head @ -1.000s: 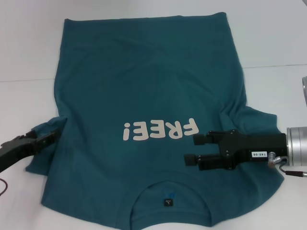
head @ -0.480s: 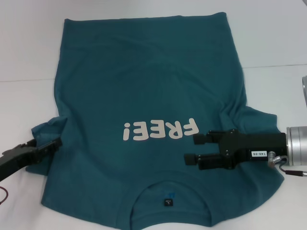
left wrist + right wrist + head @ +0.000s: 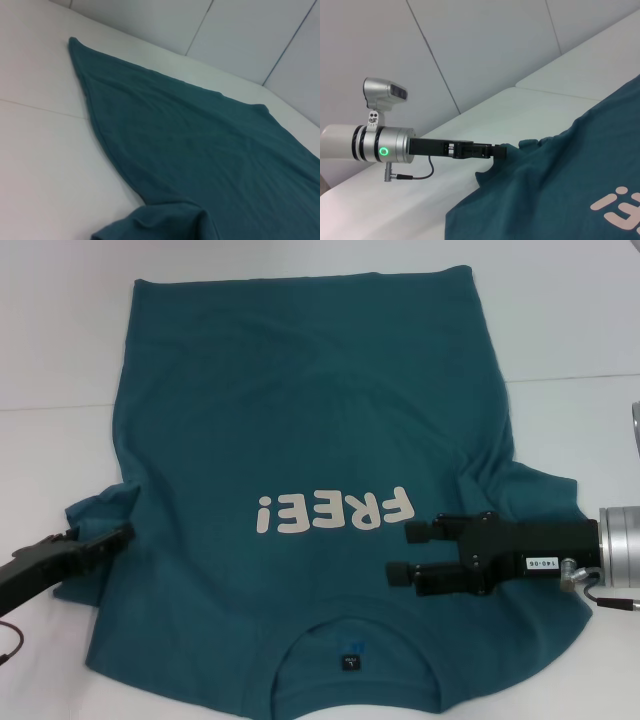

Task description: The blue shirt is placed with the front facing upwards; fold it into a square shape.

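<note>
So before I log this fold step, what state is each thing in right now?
blue shirt: flat, front up, body unfolded, left sleeve bunched.
left gripper: at the bunched left sleeve, fingers closed on its edge.
right gripper: open, over the shirt's right side.

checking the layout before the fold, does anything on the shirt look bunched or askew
Yes. The shirt mostly lies flat, but the sleeve by the left gripper is crumpled, and the cloth above the right gripper is creased. The side edges run roughly straight.
</note>
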